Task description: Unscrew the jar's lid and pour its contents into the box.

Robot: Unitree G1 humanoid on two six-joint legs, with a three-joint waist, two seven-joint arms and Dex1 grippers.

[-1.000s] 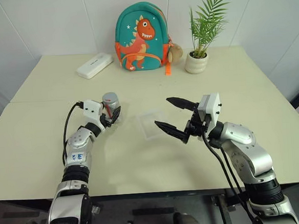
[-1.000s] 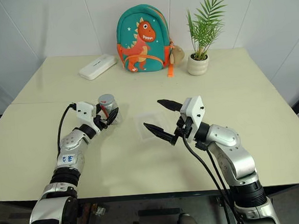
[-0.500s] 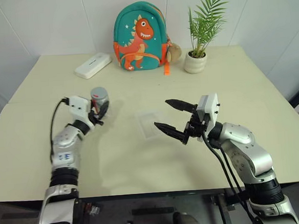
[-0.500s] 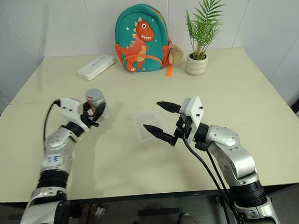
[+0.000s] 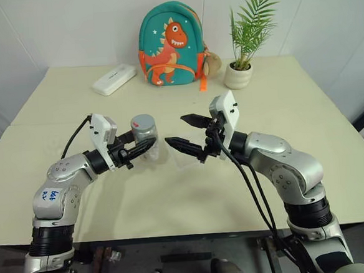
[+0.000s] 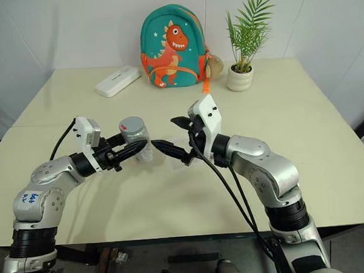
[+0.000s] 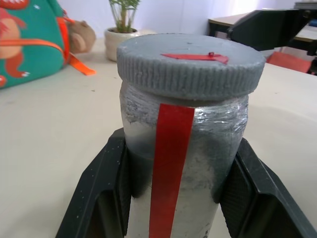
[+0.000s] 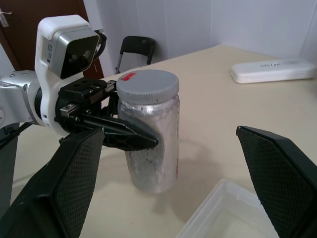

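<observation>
Lifting jar (image 5: 144, 136) inward, right gripper (image 5: 185, 130) closer

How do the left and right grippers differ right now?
The left gripper is shut on the jar, holding it upright with the lid on; the right gripper is open and holds nothing. Both point level toward each other, above the table.

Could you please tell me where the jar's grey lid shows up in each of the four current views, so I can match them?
Left eye view: the lid is left of centre, atop the jar gripped by the left hand.
Right eye view: the lid, left of centre.
Left wrist view: the lid, upper middle.
Right wrist view: the lid, centre-left.
Shared landmark: the red tape mark on the lid's top.
</observation>
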